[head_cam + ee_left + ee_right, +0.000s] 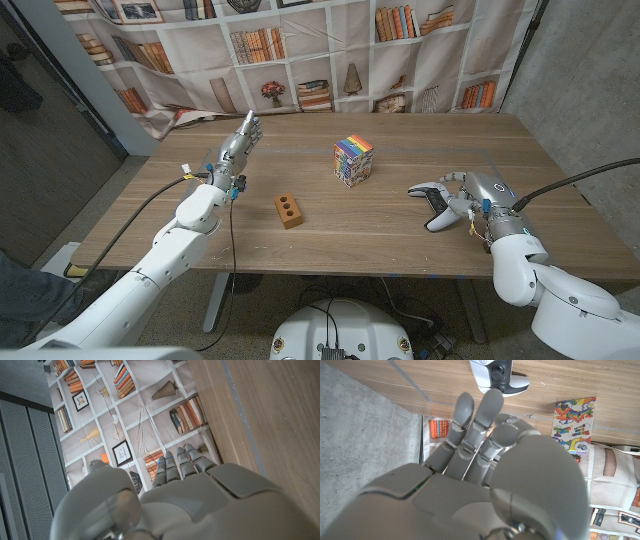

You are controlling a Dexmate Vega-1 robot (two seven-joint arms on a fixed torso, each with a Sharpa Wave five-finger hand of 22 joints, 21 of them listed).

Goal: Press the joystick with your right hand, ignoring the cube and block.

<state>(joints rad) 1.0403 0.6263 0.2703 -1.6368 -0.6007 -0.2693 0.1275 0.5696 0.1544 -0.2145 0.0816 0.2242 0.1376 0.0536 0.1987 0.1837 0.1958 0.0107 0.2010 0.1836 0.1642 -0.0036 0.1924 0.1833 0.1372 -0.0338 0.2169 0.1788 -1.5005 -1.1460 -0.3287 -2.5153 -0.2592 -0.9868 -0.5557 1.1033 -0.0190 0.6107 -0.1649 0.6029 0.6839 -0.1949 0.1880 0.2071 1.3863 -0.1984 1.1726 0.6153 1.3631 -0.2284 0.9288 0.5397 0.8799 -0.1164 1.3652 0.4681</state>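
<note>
The right hand [470, 196], smooth grey plastic with its fingers [485, 415] apart and holding nothing, hovers near the glossy white-and-black controller [434, 204] at the frame's right on the wooden table [300, 245], while the left hand [236, 145] hangs empty, fingers straight, upper left; no writing is readable.

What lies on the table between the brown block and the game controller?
The colourful cube stands between them, set a little farther back than the brown block and the game controller. Otherwise that stretch is bare wood, in the head view.

White-shelled arms, silver-grey segmented left robot hand [240, 137] and right robot hand [468, 197], black cables along forearms.
</note>
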